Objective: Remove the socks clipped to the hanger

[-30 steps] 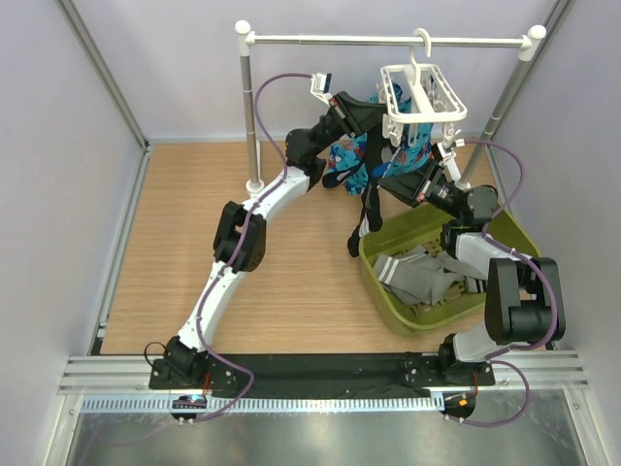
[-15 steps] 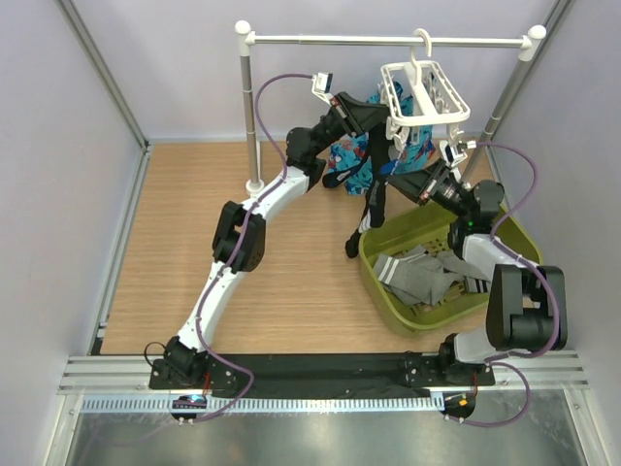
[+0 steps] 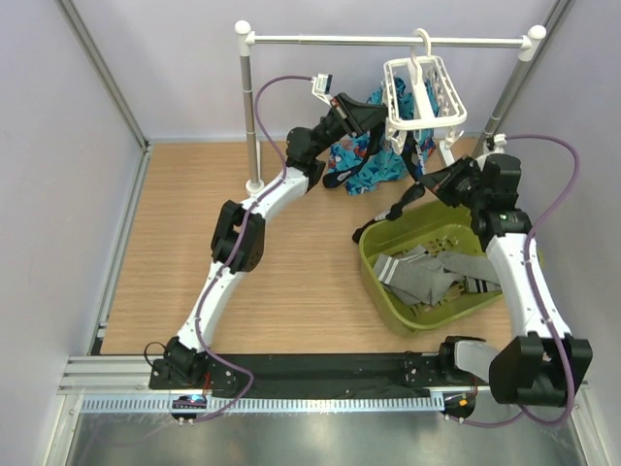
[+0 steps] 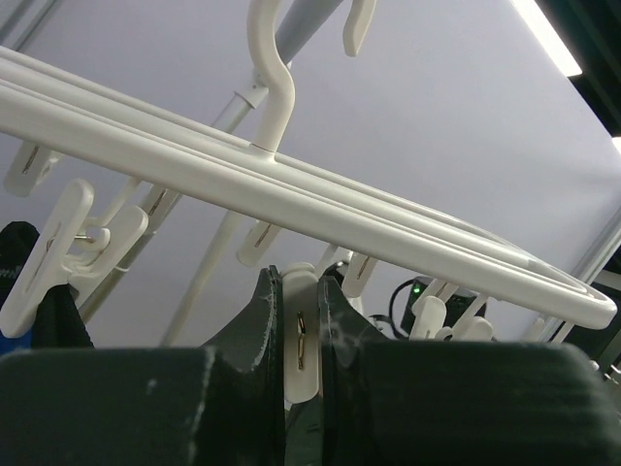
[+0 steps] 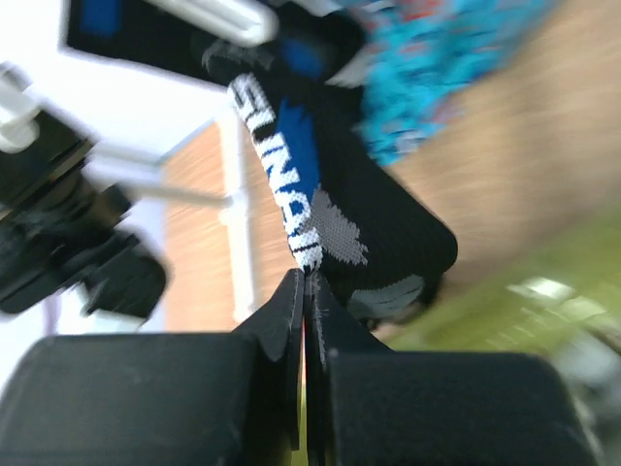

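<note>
The white hanger [image 3: 423, 93] hangs by its hook from the rail. My left gripper [image 3: 381, 118] is at its left side, shut on a white clip peg [image 4: 299, 335] under the frame [image 4: 291, 189]. My right gripper [image 3: 434, 183] is below the hanger, shut on a black sock [image 3: 388, 214] with white and blue marks [image 5: 320, 194]. The sock stretches slantwise, its toe over the basket's far corner. Its upper end is by the pegs; whether it is clipped is hidden. Another dark sock [image 4: 49, 311] hangs from a peg on the left. Grey socks [image 3: 427, 277] lie in the basket.
A green basket [image 3: 383, 282] stands on the wooden floor at the right. A bright blue patterned cloth [image 3: 364, 155] hangs behind the left gripper and shows in the right wrist view [image 5: 456, 58]. The white rail stand's posts [image 3: 252, 116] rise left and right.
My right arm has swung to the right, pulling the black sock from hanging straight down to a slant. The hanger has shifted slightly. My left gripper has stayed on its peg.
</note>
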### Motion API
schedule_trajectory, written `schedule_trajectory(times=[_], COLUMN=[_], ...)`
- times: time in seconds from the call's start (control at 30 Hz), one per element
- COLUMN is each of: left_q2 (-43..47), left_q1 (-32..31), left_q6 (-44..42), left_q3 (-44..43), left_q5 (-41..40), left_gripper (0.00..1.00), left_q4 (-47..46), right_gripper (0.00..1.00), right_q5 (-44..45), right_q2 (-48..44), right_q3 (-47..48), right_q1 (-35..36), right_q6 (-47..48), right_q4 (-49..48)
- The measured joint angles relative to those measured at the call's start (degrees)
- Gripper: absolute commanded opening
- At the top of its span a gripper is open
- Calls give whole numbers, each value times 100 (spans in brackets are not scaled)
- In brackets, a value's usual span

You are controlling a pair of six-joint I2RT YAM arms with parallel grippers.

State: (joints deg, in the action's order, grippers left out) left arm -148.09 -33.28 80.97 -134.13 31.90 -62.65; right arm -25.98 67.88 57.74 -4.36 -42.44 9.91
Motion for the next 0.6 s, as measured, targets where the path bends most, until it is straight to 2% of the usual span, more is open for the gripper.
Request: schedule_trajectory(times=[0.17,0.27,0.47,0.6], left_q2=[192,269,348,367], left_q1=[2,2,2,2], left_q6=[-55,-68,-109,-114], left_q3=[275,354,407,505], left_q5=[-26,-31,-28,-39], left_gripper=[0,0,0,7], left_q4=[70,85,225,262], right_gripper=[1,1,1,1], right_q5=[2028,2861,3764,3978], right_q2=[-483,-682,-992,-1305], right_q3=[979,1508,2275,2081], right_q1=[0,0,0,0], right_q6=[529,785,1152,1241], right_q4=[1851,2544,3530,3825])
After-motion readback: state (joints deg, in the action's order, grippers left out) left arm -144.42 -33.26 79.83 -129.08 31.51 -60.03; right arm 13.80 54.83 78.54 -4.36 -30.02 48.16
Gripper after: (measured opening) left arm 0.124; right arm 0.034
